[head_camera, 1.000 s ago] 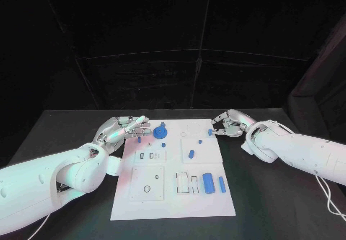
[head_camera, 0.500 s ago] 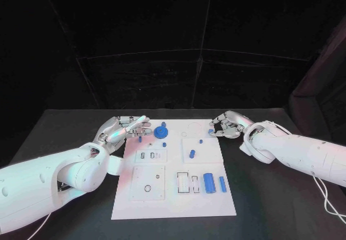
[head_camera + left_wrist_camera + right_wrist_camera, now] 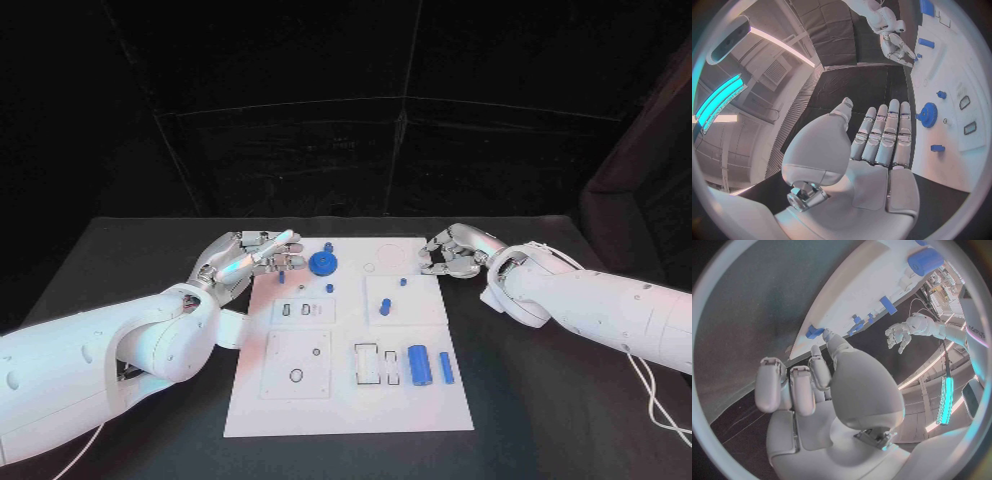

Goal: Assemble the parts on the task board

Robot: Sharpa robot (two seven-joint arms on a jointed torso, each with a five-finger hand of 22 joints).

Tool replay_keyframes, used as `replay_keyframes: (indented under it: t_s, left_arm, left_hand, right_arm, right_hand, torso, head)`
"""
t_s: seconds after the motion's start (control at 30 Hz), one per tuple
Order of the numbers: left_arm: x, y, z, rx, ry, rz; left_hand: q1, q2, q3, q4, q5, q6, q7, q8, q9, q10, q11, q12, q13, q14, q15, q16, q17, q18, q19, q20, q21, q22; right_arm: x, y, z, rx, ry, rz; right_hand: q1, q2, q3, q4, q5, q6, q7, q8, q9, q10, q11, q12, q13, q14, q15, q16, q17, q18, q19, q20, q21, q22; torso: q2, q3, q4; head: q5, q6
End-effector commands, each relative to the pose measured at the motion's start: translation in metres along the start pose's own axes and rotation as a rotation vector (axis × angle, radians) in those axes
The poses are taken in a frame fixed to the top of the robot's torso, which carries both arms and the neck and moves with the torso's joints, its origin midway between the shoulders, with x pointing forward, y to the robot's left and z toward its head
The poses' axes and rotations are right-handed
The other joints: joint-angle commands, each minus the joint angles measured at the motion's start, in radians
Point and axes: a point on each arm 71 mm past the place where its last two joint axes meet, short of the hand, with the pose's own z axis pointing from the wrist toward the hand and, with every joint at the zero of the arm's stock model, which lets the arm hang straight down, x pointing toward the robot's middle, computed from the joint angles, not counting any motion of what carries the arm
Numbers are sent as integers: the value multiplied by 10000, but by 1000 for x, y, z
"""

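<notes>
Both hands are poised at the far end of the board.
The left hand is spread and empty beside the gear; the right hand is curled, a hold on anything not discernible.

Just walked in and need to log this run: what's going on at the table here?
The robot is working at the white task board, both hands at its far end. The left hand hovers with fingers out straight beside the blue gear, holding nothing. The right hand is curled at the board's far right edge by a small blue part; whether it grips it is unclear.
</notes>
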Motion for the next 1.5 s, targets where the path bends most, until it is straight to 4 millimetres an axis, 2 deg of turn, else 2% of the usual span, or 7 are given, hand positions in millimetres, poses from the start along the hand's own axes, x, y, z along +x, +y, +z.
replay_keyframes:
  t_s: [0.03,0.43,0.53,0.9,1.2,1.5]
  left_arm:
    - [1,-1,0,98,119,-57]
    - [1,-1,0,85,121,-59]
    - [1,-1,0,81,121,-58]
    - [1,-1,1,71,130,-61]
    - [1,0,1,55,131,-62]
    - [1,1,1,31,148,-70]
  left_hand:
    - [-10,125,0,-40,47,63,187,-46,5,72,13,-27,-4,60,-29,-9,0,72,78,22,-7,-14]
    - [-13,126,-4,-45,46,60,194,-50,4,70,16,-32,-5,59,-28,-14,-2,70,81,21,-8,-16]
    - [-13,126,-4,-45,46,60,194,-50,4,70,16,-32,-5,59,-28,-14,-2,70,81,21,-8,-16]
    - [-13,126,-4,-45,46,60,194,-50,4,70,16,-32,-5,59,-28,-14,-2,70,81,21,-8,-16]
    - [-13,126,-4,-45,46,60,194,-50,4,70,16,-32,-5,59,-28,-14,-2,70,81,21,-8,-16]
    - [-11,135,-4,-55,47,59,200,-56,2,68,21,-39,-7,58,-26,-21,-4,69,85,20,-10,-21]
  right_arm:
    - [0,1,1,12,89,-129]
    - [-2,1,0,-2,-196,-190]
    - [-2,1,0,-5,-300,-203]
    - [-1,4,5,-27,-482,-415]
    - [2,7,12,-116,-553,-539]
    - [5,9,19,-201,-701,-590]
  right_hand:
    - [-28,103,63,-35,-63,184,-15,102,22,7,-96,-1,29,671,-111,56,871,-126,6,-75,48,1]
    - [17,152,141,-87,-95,231,-34,95,3,34,-121,29,59,678,-136,65,896,-128,10,-102,51,7]
    - [72,217,298,-180,-484,253,-34,49,-35,43,-126,24,65,680,-151,63,900,-130,13,-129,51,9]
    - [108,310,614,-363,-1073,405,-56,26,-52,98,-143,92,142,695,-164,85,964,-141,45,-142,71,60]
    - [115,327,687,-414,-1174,455,-64,32,-51,111,-151,111,163,701,-169,95,988,-143,52,-147,76,72]
    - [105,345,712,-420,-1205,471,-65,33,-51,112,-151,112,165,700,-171,92,984,-143,51,-149,76,71]
  torso:
    - [2,2,-4]
    - [4,10,-13]
    - [-1,12,-2]
    - [3,12,0]
    - [4,7,20]
    - [-2,10,-5]
  head:
    - [10,1]
    - [-1,7]
    - [-16,5]
    - [0,-18]
    - [16,-35]
    - [41,-32]
